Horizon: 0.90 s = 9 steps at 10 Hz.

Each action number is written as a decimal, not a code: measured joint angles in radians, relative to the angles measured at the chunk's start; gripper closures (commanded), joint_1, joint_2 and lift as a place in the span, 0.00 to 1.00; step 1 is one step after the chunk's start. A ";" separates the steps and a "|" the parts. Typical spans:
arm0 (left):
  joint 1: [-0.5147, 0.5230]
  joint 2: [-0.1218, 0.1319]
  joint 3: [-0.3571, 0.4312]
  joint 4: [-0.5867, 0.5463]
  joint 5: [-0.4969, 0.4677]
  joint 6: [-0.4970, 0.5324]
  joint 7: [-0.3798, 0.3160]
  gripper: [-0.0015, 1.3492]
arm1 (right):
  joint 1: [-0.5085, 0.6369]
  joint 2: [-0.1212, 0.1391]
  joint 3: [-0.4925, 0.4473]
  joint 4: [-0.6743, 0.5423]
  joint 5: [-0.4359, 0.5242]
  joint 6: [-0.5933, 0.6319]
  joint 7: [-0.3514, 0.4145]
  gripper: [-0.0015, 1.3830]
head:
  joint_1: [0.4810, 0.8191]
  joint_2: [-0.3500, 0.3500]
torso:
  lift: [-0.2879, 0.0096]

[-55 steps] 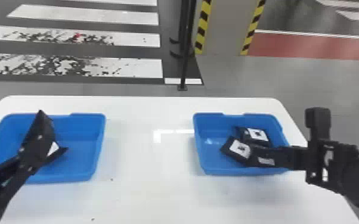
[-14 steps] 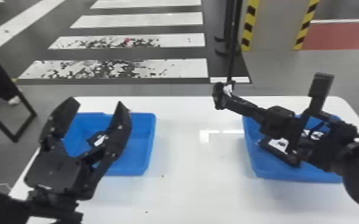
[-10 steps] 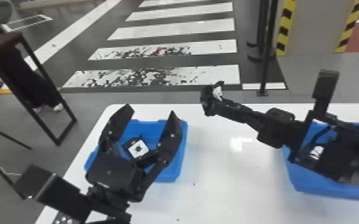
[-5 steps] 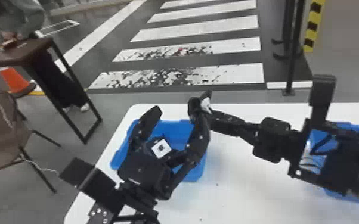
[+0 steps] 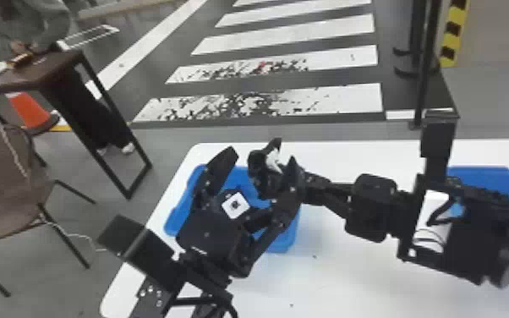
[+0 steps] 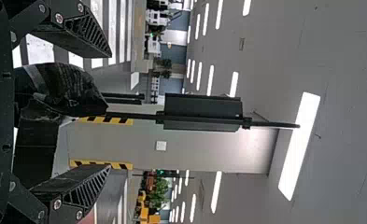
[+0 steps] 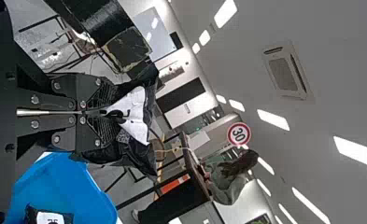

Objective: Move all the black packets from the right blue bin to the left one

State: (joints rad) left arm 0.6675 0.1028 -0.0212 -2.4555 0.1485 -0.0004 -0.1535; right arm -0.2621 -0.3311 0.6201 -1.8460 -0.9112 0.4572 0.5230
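From here, the right gripper (image 5: 318, 188) has a black packet (image 7: 135, 110) pinched between the wide-open fingers of the left gripper (image 5: 262, 158).

Head view looks forward and down; wrist views face outward, close up; head and right wrist share the left bin (image 5: 177, 220).

I take this for an indoor test hall or lab: painted crosswalk (image 5: 338, 99) at twelve o'clock, traffic cone (image 5: 29, 110) at ten, ceiling strip lights (image 6: 299, 144).
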 measured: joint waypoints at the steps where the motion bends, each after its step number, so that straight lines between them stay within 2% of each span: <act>1: 0.001 0.000 0.002 0.000 0.002 -0.002 0.000 0.15 | 0.000 -0.003 0.009 -0.001 0.003 -0.001 0.000 0.83 | 0.58 1.00 | 0.50; 3: 0.004 -0.001 0.008 0.000 0.005 -0.001 0.000 0.16 | 0.002 -0.006 0.022 -0.007 0.002 -0.001 0.000 0.83 | 0.59 1.00 | 0.50; 4: 0.005 -0.003 0.011 0.000 0.007 0.006 0.000 0.25 | 0.001 -0.007 0.024 -0.010 0.002 -0.002 0.000 0.83 | 0.60 1.00 | 0.50; 5: 0.007 -0.003 0.012 0.000 0.010 0.016 -0.001 0.44 | 0.000 -0.009 0.024 -0.014 0.003 -0.005 0.000 0.83 | 0.60 1.00 | 0.50; 6: 0.007 -0.003 0.013 0.000 0.014 0.024 -0.001 0.51 | 0.000 -0.009 0.024 -0.016 0.003 -0.007 0.000 0.83 | 0.60 1.00 | 0.50; 7: 0.008 -0.003 0.016 -0.007 0.014 0.046 0.000 0.69 | 0.000 -0.010 0.024 -0.017 0.002 -0.009 0.000 0.83 | 0.61 1.00 | 0.50; 8: 0.012 -0.002 0.022 -0.030 0.006 0.091 0.002 0.92 | 0.001 -0.010 0.024 -0.017 0.001 -0.013 0.000 0.83 | 0.61 1.00 | 0.50; 9: 0.018 -0.001 0.026 -0.057 -0.003 0.133 0.014 0.90 | 0.002 -0.010 0.024 -0.017 0.000 -0.019 0.000 0.83 | 0.61 1.00 | 0.50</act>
State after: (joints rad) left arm 0.6860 0.1022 0.0052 -2.5128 0.1450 0.1329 -0.1395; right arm -0.2602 -0.3407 0.6441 -1.8632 -0.9109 0.4377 0.5229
